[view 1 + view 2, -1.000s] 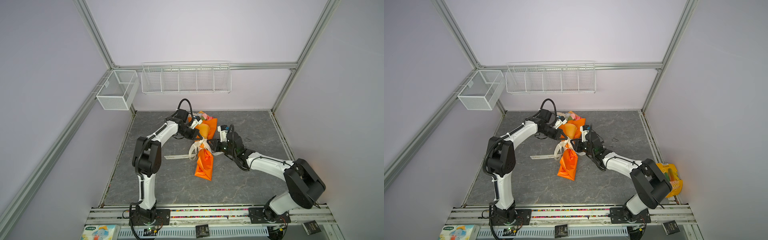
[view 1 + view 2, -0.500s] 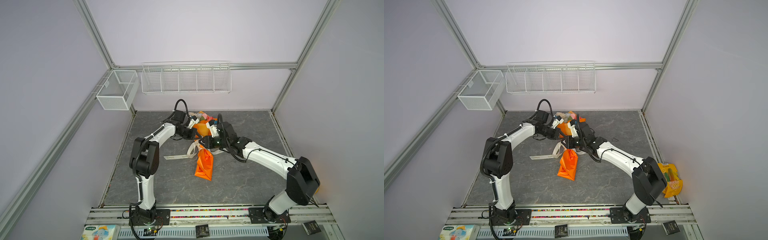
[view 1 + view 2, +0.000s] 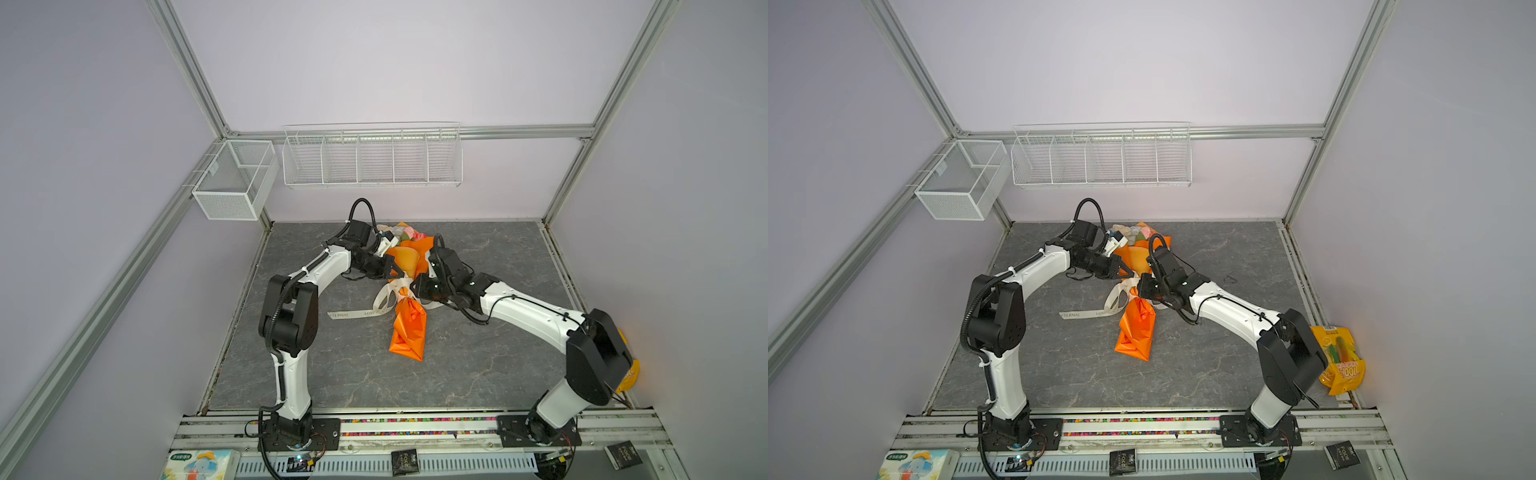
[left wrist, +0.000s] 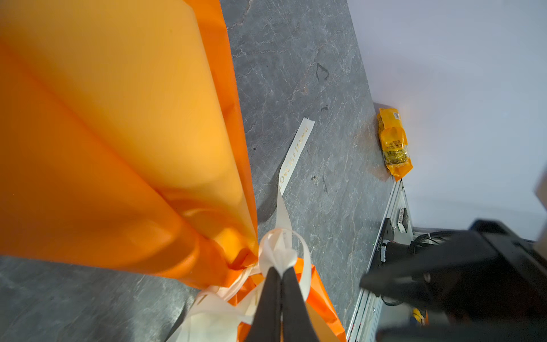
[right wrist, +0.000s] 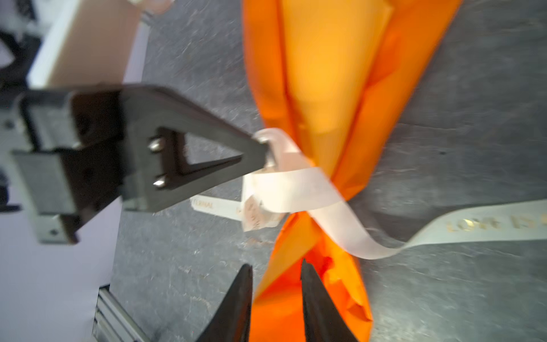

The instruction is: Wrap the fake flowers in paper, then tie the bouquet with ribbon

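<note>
The bouquet of fake flowers (image 3: 406, 233) (image 3: 1135, 232) lies on the grey table in an orange wrapping sheet (image 3: 409, 328) (image 5: 328, 74), blooms toward the back wall. A cream lettered ribbon (image 5: 299, 183) (image 4: 293, 154) circles the wrap's pinched neck, its tails trailing over the table. My left gripper (image 4: 280, 268) (image 3: 398, 272) is shut on a ribbon loop at the neck. Beside it, my right gripper (image 5: 276, 264) (image 3: 415, 286) hovers open over the wrap's lower part just below the knot, jaws a finger's width apart and gripping nothing.
A yellow snack bag (image 3: 1341, 365) (image 4: 395, 142) lies at the table's right edge. Two white wire baskets (image 3: 372, 156) (image 3: 232, 183) hang on the back and left walls. A tissue pack (image 3: 199, 463) sits on the front rail. A ribbon tail (image 3: 353, 314) stretches left.
My right gripper has stayed close to the wrap's neck. The left gripper has kept hold of the ribbon loop and barely shifted.
</note>
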